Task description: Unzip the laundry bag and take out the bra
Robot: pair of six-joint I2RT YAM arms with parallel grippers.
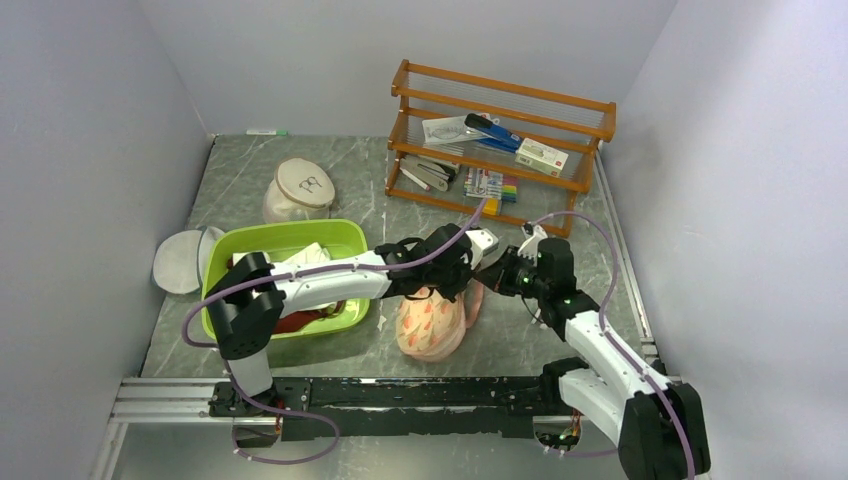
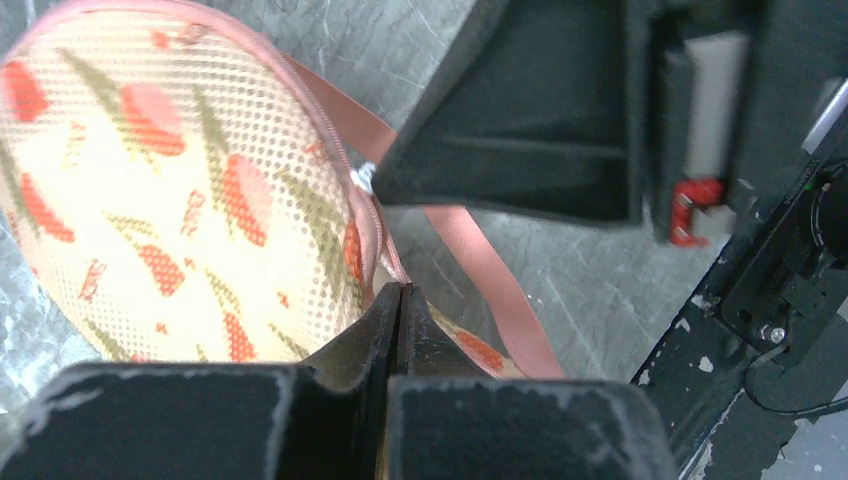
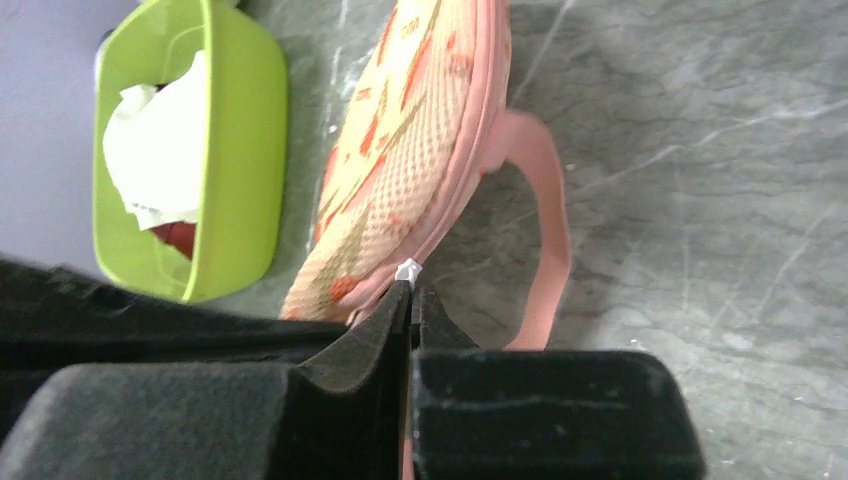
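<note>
The laundry bag (image 1: pixel 432 325) is a peach-pink mesh pouch with red-orange prints, lying between the two arms. Its far end is tilted up off the table. My left gripper (image 2: pixel 400 290) is shut on the bag's pink zippered rim (image 2: pixel 378 240). My right gripper (image 3: pixel 412 287) is shut on the small white zipper pull (image 3: pixel 408 269) at the same rim, a short way from the left gripper (image 1: pixel 462 283). A pink strap (image 3: pixel 548 200) loops from the bag onto the table. The zipper looks closed where it shows. The bra is hidden.
A lime-green basin (image 1: pixel 228 248) holding white and red cloth stands just left of the bag. Behind it is a round white domed mesh bag (image 1: pixel 300 190), and at its left side a flat grey-white disc (image 1: pixel 178 262). A wooden rack (image 1: pixel 500 140) with small items stands at the back.
</note>
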